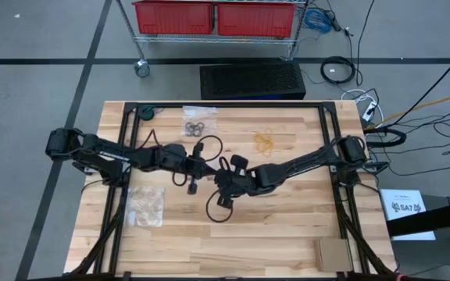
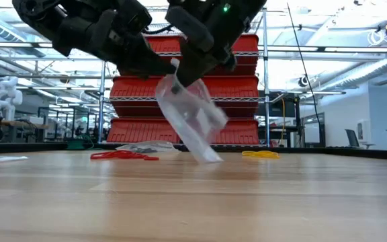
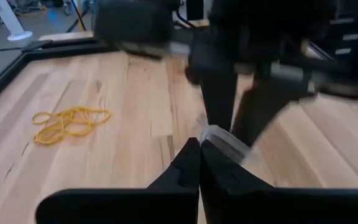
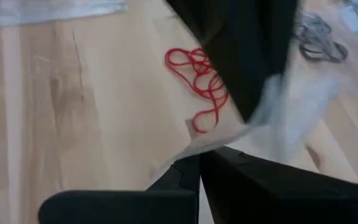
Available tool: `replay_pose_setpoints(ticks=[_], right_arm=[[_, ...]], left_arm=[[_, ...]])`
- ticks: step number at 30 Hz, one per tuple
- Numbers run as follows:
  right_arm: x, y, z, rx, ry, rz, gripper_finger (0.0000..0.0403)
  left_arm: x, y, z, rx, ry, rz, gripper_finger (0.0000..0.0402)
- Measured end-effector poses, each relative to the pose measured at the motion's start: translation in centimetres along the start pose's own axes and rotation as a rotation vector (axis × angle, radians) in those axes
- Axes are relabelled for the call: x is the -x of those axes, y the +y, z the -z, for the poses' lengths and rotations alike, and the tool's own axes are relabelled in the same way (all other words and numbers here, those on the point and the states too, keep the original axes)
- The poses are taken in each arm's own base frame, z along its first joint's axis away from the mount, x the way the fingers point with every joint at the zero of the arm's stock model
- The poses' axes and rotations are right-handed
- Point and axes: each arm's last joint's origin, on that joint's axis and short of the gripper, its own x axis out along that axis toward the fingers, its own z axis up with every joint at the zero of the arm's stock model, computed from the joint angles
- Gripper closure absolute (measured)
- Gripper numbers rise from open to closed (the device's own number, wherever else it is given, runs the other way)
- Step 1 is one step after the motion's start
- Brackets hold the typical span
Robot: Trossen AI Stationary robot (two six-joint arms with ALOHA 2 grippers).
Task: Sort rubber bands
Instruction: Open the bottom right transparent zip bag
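Probably a robotics lab, red storage bins [image 1: 213, 17] on wire shelving [image 1: 297, 47], floor cables [image 1: 339, 70]

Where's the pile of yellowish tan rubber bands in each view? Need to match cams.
High view: yellowish tan rubber bands right of centre, far half of the wooden table.
Low view: bands right of centre, on the tabletop.
Left wrist view: bands at the picture's left.
Right wrist view: not in it.
Shared landmark: clear plastic bag, pinched mid-table by left gripper and right gripper.
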Motion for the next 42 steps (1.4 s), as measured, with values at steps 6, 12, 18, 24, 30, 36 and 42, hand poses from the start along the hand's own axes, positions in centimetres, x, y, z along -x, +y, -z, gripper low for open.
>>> replay_pose_setpoints(ticks=[6, 12, 18, 24, 30, 36, 42], right_arm=[[-0.5, -0.3, 0.4, -0.048, -0.020, 0.154, 0.0403], [0.4, -0.3, 0.3, 0.025, -0.040, 0.196, 0.0403], [0.4, 0.3, -0.1, 0.092, -0.068, 0.067, 0.0403], [-1.1, 0.1, 1.7, 0.064, -0.099, -0.004, 0.0403], [-1.7, -0.3, 2.8, -0.036, -0.126, 0.057, 0.0403], [-0.9, -0.5, 1.5, -0.133, -0.261, 0.047, 0.0403], [-1.5, -0.6, 2.5, -0.188, -0.327, 0.017, 0.0403]], left_arm=[[-0.2, -0.5, -0.8, 0.015, -0.026, 0.011, 0.0400], [-0.2, -0.8, -0.9, 0.011, -0.028, 0.010, 0.0400], [-0.2, -0.8, -1.2, 0.016, -0.039, 0.011, 0.0400], [-0.2, -0.8, -1.3, 0.034, -0.042, 0.002, 0.0400], [-0.2, -0.8, -1.3, 0.035, -0.039, -0.022, 0.0400], [-0.2, -0.8, -1.3, 0.035, -0.042, -0.026, 0.0400], [-0.3, -0.9, -1.3, 0.033, -0.040, -0.025, 0.0400]])
